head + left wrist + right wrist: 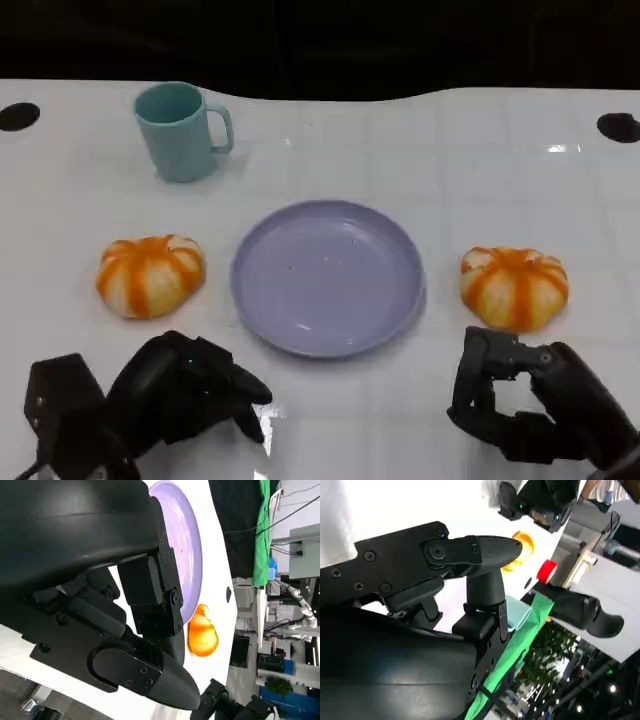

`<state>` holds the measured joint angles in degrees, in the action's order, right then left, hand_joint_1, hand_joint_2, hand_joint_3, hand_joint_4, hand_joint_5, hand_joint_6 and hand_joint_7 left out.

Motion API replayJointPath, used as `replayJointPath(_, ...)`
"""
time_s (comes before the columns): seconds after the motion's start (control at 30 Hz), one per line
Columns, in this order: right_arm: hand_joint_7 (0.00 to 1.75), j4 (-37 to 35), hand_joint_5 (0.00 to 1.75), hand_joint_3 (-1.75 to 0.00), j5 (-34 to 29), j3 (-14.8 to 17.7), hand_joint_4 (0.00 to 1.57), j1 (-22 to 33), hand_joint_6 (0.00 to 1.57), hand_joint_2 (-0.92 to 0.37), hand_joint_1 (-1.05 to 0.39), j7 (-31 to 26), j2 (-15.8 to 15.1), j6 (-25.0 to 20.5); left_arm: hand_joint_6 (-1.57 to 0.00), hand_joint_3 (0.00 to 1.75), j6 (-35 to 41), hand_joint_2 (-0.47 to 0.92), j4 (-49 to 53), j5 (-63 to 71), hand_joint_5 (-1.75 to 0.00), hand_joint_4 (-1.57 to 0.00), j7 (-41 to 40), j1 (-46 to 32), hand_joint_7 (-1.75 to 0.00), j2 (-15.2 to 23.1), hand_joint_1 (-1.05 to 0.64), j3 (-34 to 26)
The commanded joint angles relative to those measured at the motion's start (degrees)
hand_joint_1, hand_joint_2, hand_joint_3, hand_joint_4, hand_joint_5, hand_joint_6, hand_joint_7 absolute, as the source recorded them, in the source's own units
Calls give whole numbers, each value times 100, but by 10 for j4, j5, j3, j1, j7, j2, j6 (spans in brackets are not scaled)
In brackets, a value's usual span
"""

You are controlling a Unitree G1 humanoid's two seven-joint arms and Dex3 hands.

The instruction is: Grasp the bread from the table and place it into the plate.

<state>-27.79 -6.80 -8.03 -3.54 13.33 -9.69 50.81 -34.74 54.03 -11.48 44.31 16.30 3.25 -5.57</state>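
Observation:
Two round orange-and-white striped breads lie on the white table, one [150,275] to the left of the lilac plate [328,275] and one [514,286] to its right. The plate holds nothing. My left hand [190,385] hovers near the table's front edge, just in front of the left bread, fingers loosely apart and holding nothing. My right hand [515,400] sits just in front of the right bread, also holding nothing. The left wrist view shows my left hand [135,615], the plate [187,555] and the right bread [202,635]. Past my right hand [445,580], the left bread [520,555] peeks out.
A teal mug [183,130] stands at the back left, behind the left bread. Two dark round holes [18,116] [618,127] mark the table's far corners. The right wrist view shows the mug [520,615] and a red object [547,570] beyond the table.

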Motion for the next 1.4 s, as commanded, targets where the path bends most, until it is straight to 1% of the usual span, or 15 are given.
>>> replayJointPath(0.03,164,-7,175,-31,-3,11,80,-9,63,-92,-48,-22,3,33,-156,0,3,85,3,-4,-89,-126,4,-1,-3,8,-105,-3)
replayJointPath(0.13,163,-3,175,-31,-12,15,79,-13,63,-92,-48,-37,3,36,-156,0,3,85,3,-3,-89,-126,4,0,-3,9,-105,-3)
replayJointPath(0.17,145,3,169,-33,-19,19,69,-15,57,-92,-49,-46,3,36,-157,0,4,85,3,-2,-89,-126,4,0,-3,9,-105,-2)
replayJointPath(0.2,138,6,166,-34,-24,21,65,-17,55,-92,-50,-53,2,36,-157,0,4,85,3,-2,-89,-126,4,0,-3,10,-105,-2)
replayJointPath(0.4,109,31,151,-36,-42,35,51,-25,42,-92,-50,-75,-7,25,-157,0,7,84,3,-2,-89,-126,4,-1,-3,9,-105,-2)
replayJointPath(0.43,95,42,136,-33,-46,39,43,-26,32,-92,-48,-79,-11,17,-157,0,7,84,3,-2,-89,-126,4,0,-3,9,-105,-2)
replayJointPath(0.5,85,62,127,-32,-61,47,38,-27,28,-92,-47,-87,-18,0,-157,0,9,84,3,-2,-89,-126,3,0,-3,9,-105,-2)
replayJointPath(0.53,73,71,115,-32,-70,50,35,-27,27,-92,-49,-91,-20,-8,-157,0,9,84,3,-2,-89,-127,3,-1,-3,9,-105,-2)
replayJointPath(0.7,62,99,106,-31,-98,57,33,-28,28,-92,-50,-104,-35,-34,-157,0,6,84,2,2,-89,-127,-2,-1,-3,9,-105,-1)
replayJointPath(0.8,27,133,75,-16,-140,69,19,-33,26,-92,-47,-114,-59,-64,-157,1,0,85,2,11,-89,-127,-10,-2,-4,11,-105,2)
replayJointPath(1.0,18,162,68,-12,-159,66,14,-28,25,-92,-49,-123,-70,-97,-157,1,-7,87,5,10,-88,-126,-8,0,-3,11,-105,2)
replayJointPath(1.03,18,192,67,-12,-198,71,14,-26,25,-92,-49,-119,-83,-138,-157,1,-3,87,4,8,-88,-126,-6,0,-3,10,-105,1)
replayJointPath(1.07,14,216,63,-10,-228,75,8,-24,21,-92,-58,-116,-93,-171,-157,0,0,86,4,6,-88,-126,-5,0,-3,9,-105,1)
replayJointPath(1.13,12,251,59,-7,-277,77,6,-22,21,-92,-63,-119,-109,-217,-157,0,3,85,4,4,-88,-126,-3,0,-3,8,-105,0)
replayJointPath(1.4,5,280,48,-1,-384,40,7,-29,25,-88,-67,-125,-144,-303,-157,0,-2,86,8,6,-88,-126,-6,2,-3,8,-105,0)
